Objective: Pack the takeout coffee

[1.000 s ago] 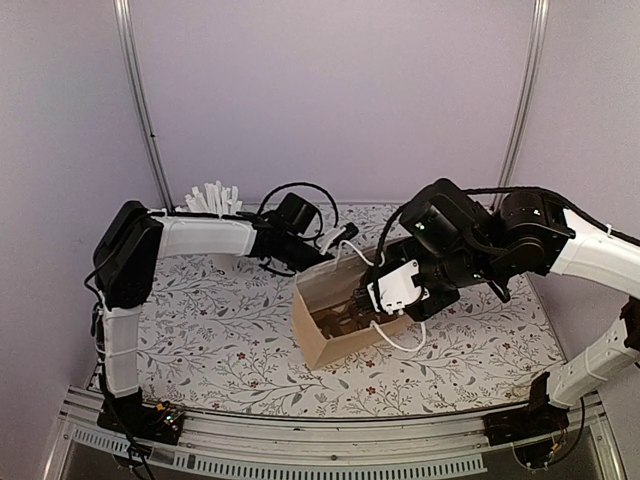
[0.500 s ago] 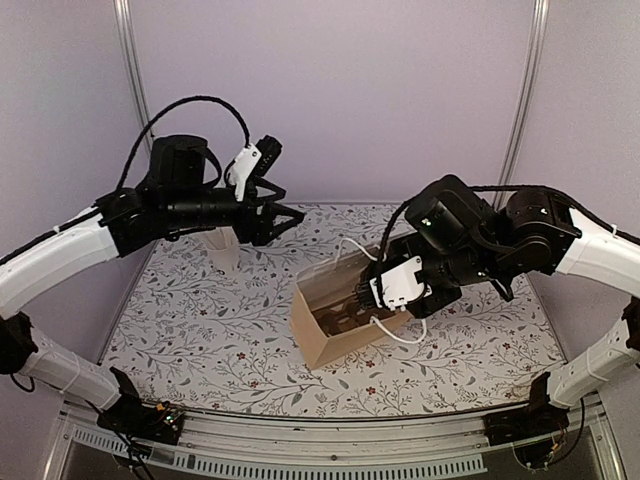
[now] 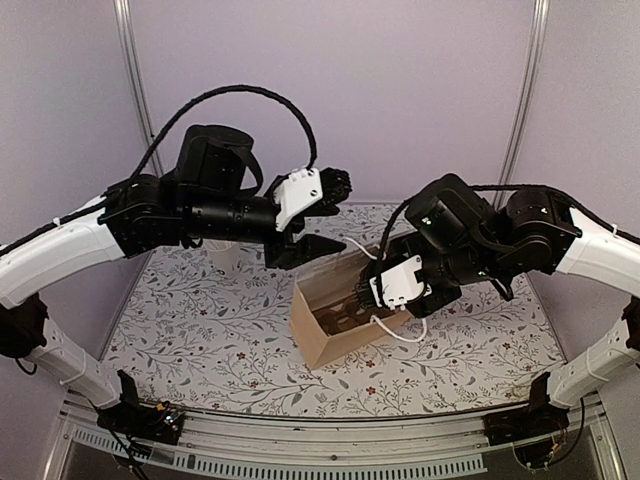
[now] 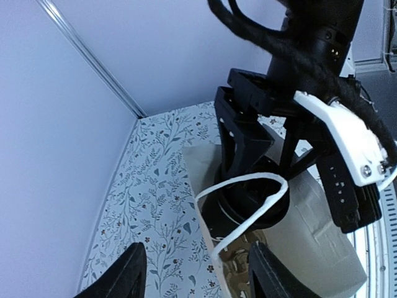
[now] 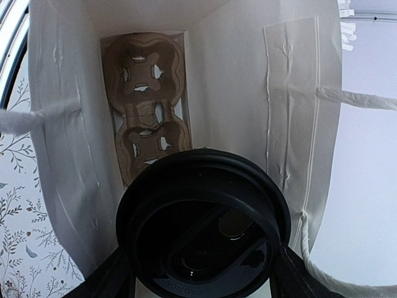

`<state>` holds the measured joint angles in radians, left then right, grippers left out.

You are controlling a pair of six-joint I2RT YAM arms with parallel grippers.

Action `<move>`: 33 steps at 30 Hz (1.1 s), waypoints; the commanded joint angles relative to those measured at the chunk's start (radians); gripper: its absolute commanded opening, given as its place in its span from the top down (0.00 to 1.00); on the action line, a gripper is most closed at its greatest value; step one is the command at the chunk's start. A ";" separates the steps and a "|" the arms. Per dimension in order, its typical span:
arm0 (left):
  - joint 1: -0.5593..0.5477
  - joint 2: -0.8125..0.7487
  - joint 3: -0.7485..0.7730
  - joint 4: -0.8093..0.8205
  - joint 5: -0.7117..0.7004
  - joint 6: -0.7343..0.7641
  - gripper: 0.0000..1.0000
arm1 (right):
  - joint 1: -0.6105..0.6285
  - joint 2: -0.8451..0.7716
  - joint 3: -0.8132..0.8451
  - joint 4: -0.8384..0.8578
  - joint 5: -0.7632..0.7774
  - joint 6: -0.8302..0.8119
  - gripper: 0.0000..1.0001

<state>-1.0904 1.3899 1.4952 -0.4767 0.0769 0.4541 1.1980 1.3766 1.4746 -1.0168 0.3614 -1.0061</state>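
The takeout coffee [image 5: 203,230], a black cup under a black round lid, hangs in the mouth of an open brown paper bag [image 3: 325,338]. My right gripper [image 5: 201,273] is shut on it, one finger on each side of the lid. In the left wrist view the same cup [image 4: 248,202] shows from the side, just under the bag's white cord handle [image 4: 245,186]. My left gripper [image 4: 197,251] hovers open above the bag's back left edge with nothing between its fingers. From above, the left gripper [image 3: 335,215] sits high beside the right gripper [image 3: 375,292].
A brown pulp cup carrier [image 5: 146,121] lies on the bag's floor, below the cup. The bag's walls [image 5: 229,81] stand clear of the lid. The bag stands mid-table on a floral cloth [image 3: 210,330]. A second white handle [image 3: 400,335] hangs off the bag's front.
My left arm has risen from just behind the bag, ending above the bag. The right gripper and the cup have held still.
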 commanded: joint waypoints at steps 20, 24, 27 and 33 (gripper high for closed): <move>-0.027 0.144 0.031 0.127 -0.013 -0.201 1.00 | 0.012 -0.009 0.017 -0.090 -0.042 0.019 0.67; -0.009 0.128 -0.020 0.205 -0.038 -0.290 1.00 | 0.020 -0.018 -0.004 -0.102 -0.047 0.016 0.66; 0.006 0.120 -0.032 0.252 -0.017 -0.363 1.00 | 0.027 -0.017 -0.020 -0.100 -0.049 0.004 0.66; 0.018 0.120 -0.052 0.295 0.044 -0.429 1.00 | 0.030 -0.019 -0.035 -0.072 -0.067 -0.014 0.66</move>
<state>-1.0870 1.5314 1.4719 -0.2554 0.0746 0.1001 1.2186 1.3758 1.4567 -1.1000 0.3199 -1.0107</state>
